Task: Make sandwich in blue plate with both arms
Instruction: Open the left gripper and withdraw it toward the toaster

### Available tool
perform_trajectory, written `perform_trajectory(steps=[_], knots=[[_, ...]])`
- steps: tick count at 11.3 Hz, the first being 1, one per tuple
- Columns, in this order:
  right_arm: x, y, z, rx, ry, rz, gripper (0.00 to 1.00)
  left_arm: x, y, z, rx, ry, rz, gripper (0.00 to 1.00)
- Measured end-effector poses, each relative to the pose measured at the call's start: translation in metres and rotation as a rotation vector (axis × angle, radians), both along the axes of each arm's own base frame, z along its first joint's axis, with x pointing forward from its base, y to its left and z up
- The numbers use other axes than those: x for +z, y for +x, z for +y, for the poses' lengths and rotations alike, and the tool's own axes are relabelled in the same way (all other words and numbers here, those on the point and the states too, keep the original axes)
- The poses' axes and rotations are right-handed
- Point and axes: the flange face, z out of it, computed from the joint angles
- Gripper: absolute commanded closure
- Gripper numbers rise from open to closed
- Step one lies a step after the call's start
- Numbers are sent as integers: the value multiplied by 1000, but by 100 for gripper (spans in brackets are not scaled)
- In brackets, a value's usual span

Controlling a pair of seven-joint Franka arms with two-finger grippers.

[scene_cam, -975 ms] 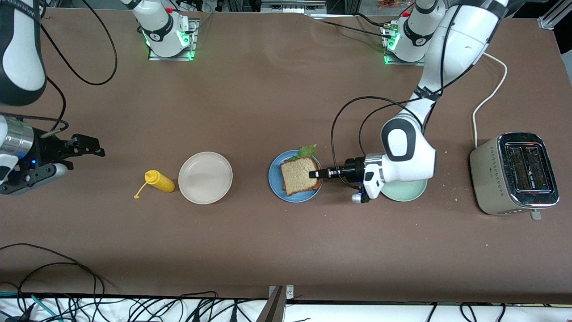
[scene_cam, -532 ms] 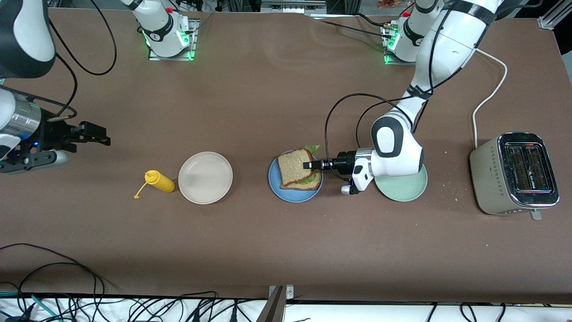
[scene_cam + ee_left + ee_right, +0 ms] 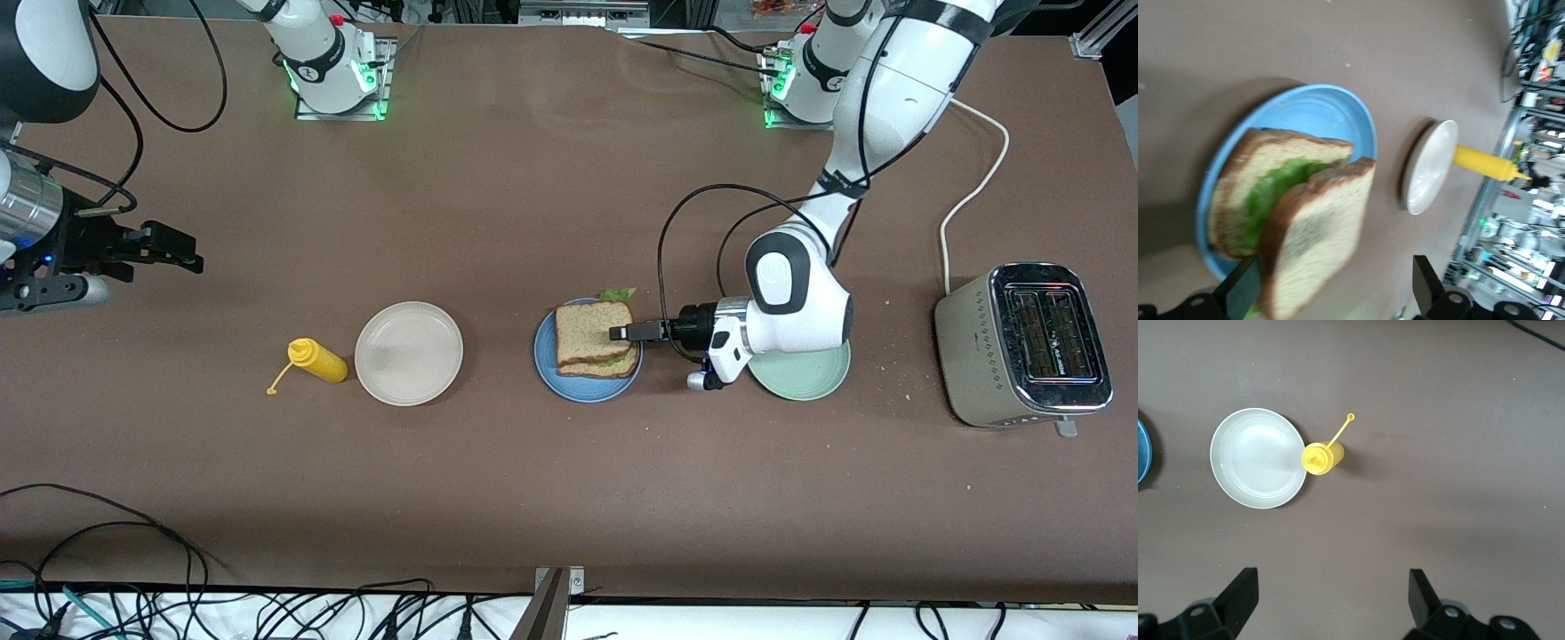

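The blue plate (image 3: 544, 366) holds the sandwich (image 3: 591, 336): a brown top slice lies over a green lettuce leaf and a lower slice, slightly offset from it. In the left wrist view the top slice (image 3: 1318, 240) leans on the lettuce (image 3: 1275, 197) above the plate (image 3: 1331, 110). My left gripper (image 3: 622, 334) is level at the sandwich's edge toward the left arm's end. It is open (image 3: 1333, 283), its fingers (image 3: 1243, 287) wide apart on either side of the top slice's edge. My right gripper (image 3: 182, 253) waits open (image 3: 1331, 597) over bare table at the right arm's end.
A beige-white plate (image 3: 408, 353) and a yellow squeeze bottle (image 3: 317, 361) lie between the blue plate and the right gripper. A pale green plate (image 3: 805, 380) sits under the left wrist. A toaster (image 3: 1022, 342) stands at the left arm's end.
The left gripper has opened and let go of the top slice, which now lies on the lettuce and lower slice. The right gripper has drifted slightly away from the front camera.
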Motion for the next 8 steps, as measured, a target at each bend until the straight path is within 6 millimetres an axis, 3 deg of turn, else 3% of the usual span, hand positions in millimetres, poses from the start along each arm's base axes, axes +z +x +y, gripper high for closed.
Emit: perform_trajectory(steps=[4, 8], knots=[[1, 0, -4, -8, -3, -3, 0, 4, 8, 26, -61, 227, 14, 0], [3, -1, -28, -49, -10, -5, 0, 37, 27, 73, -111, 599, -52, 0]])
